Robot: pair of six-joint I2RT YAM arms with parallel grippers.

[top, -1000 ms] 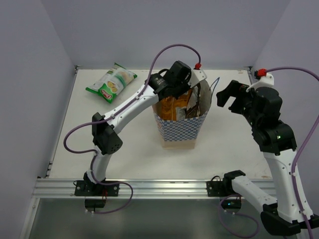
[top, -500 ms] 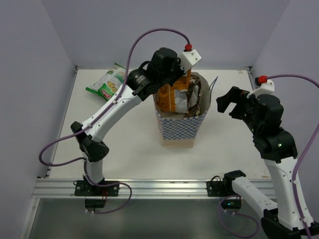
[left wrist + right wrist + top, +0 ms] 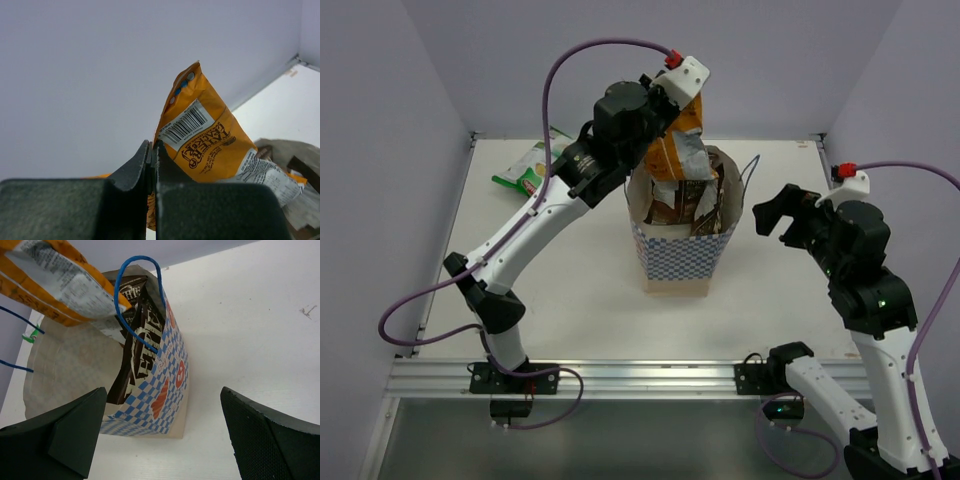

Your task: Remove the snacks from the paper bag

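1. Key relation: the orange packet (image 3: 677,150) hangs from the L gripper (image 3: 151,150) right over the mouth of the paper bag (image 3: 680,262). Its long axis is roughly upright and tipped a bit. The low end sits about level w/ the rim. I can't tell if it's fully clear.
2. L gripper is clenched hard on a thin edge of the foil near one end. From the L wrist cam the rest of the packet fans out up and to the right of the fingers. It's an edge pinch only, so I judge it slip-prone.
3. Next move as I read it: lift a touch more, then swing L to bare counter (image 3: 580,290). The green/white packet (image 3: 535,170) already lies out there at the far-L corner, well apart from the bag.
4. Two brown packets (image 3: 145,352) stand on end inside the bag, leaning on the R-side wall, so the job's about half done.
5. R gripper (image 3: 782,208) is spread wide and holds nothing. It sits just R of the bag, aimed at it, not touching. It's the nearer arm for the brown ones or for steadying the bag.
6. Watch: a blue string handle (image 3: 137,260) loops close by the orange packet's low corner, so there's a snag risk. The bag is light and could tip.
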